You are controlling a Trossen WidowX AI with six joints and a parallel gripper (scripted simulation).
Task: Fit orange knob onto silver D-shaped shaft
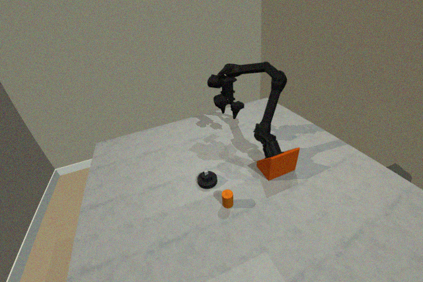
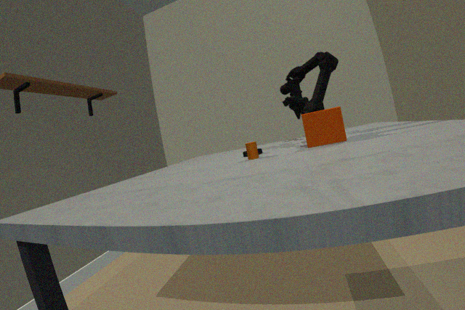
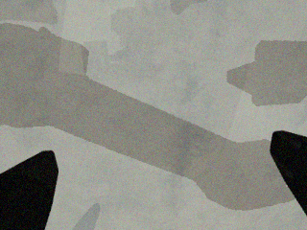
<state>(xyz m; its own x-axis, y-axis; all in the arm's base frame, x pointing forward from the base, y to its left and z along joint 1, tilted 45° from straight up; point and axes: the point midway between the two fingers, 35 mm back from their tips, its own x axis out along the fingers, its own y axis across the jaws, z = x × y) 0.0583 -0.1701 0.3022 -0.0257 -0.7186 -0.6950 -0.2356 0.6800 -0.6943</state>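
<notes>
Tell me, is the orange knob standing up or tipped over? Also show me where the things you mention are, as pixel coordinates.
Standing up: the orange knob (image 1: 227,199) (image 2: 251,150) shows its round top facing upward, with its straight side running down to the table (image 1: 153,231) (image 2: 187,201).

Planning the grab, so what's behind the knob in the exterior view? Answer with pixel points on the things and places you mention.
The pedestal (image 1: 207,180) (image 2: 259,151): its two side edges show past the knob (image 1: 227,199) (image 2: 251,150). Its middle and shaft are hidden there.

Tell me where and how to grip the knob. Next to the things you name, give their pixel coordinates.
Best gripped by its side wall, fingers coming down from above on opposite sides: the knob (image 1: 227,199) (image 2: 251,150) is a short upright cylinder standing apart from the pedestal (image 1: 207,180) (image 2: 259,151). Keeping the fingertips off its underside should leave the hole free.
</notes>
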